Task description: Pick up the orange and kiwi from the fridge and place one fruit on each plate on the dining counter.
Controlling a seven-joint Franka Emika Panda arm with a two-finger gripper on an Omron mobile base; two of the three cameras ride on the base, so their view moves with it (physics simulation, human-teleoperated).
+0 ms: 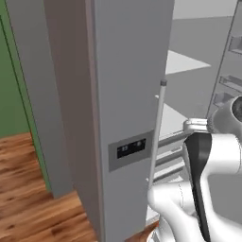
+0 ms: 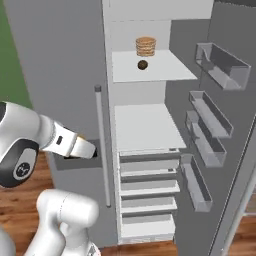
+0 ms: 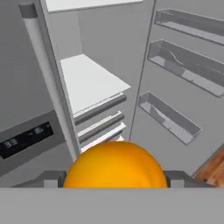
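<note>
The orange [image 3: 114, 165] fills the bottom middle of the hand view, and my gripper [image 3: 114, 180] is shut on it, with a dark fingertip showing on each side. The fridge [image 2: 145, 125] stands open in front of me, its white shelves and drawers in sight. The kiwi [image 2: 142, 64], small and brown, lies on the upper shelf just in front of a stack of tan round cakes [image 2: 145, 46]. The left fridge door [image 1: 127, 94] is closed. The plates and the dining counter are out of view.
The closed door carries a black dispenser panel [image 1: 131, 149] and a long bar handle [image 1: 158, 127]. The open right door holds several clear bins [image 2: 207, 135]. Wood floor [image 1: 33, 189] and a green wall [image 1: 12, 85] lie to the left.
</note>
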